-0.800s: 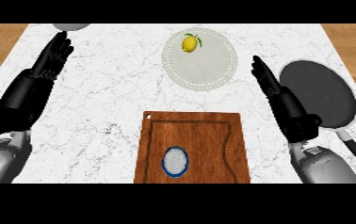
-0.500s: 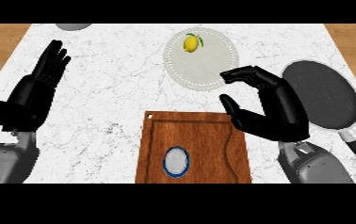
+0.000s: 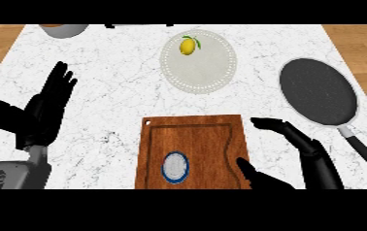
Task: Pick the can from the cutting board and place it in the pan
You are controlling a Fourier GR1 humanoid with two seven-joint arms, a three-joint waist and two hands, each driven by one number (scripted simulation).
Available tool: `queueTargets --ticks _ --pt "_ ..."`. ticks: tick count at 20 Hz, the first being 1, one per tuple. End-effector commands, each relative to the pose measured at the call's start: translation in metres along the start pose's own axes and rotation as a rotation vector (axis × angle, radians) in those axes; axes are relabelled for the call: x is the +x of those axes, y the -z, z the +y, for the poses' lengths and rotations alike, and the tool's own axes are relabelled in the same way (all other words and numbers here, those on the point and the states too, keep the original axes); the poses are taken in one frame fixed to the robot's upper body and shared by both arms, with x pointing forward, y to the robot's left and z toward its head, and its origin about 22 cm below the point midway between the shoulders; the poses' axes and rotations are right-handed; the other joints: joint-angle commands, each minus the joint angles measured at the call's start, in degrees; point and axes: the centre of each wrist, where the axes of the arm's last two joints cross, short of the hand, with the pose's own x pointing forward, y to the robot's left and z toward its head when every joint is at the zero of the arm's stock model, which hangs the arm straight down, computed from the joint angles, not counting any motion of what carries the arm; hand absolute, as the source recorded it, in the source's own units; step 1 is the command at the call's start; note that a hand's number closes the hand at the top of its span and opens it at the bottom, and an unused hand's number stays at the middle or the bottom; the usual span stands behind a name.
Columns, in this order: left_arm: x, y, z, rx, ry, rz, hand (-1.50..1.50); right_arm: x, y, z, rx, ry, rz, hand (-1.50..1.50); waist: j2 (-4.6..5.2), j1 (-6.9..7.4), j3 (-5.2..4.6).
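I've dropped right hand beside cutting board, fingers now spread apart; can ungrasped, approach under way.

Bare counter between board and pan

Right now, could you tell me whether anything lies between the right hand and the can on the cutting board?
Nothing visible does. The right hand, open, is just right of the cutting board, and only bare board separates it from the can.

left hand: black | right hand: black | left forearm: grey
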Motion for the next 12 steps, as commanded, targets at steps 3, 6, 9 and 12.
queueTargets --ticks 3,6,9,12 --pt "0.005 -0.008 -0.011 -0.017 -0.007 0.008 0.0 0.022 -0.037 -0.026 0.072 -0.264 -0.017 -1.5 0.49 1.7 0.08" --pt "0.009 0.007 -0.014 -0.028 -0.02 0.006 0.0 0.062 -0.025 -0.037 0.094 -0.31 -0.038 -1.5 0.8 2.24 0.04" --pt "0.015 0.01 -0.026 -0.055 -0.007 -0.005 0.0 0.078 -0.014 -0.02 0.149 -0.367 0.008 -1.5 0.93 3.09 -0.01" --pt "0.004 0.001 -0.019 -0.051 -0.013 0.006 0.0 0.082 -0.005 -0.019 0.245 -0.515 0.055 -1.5 0.84 3.71 -0.07"
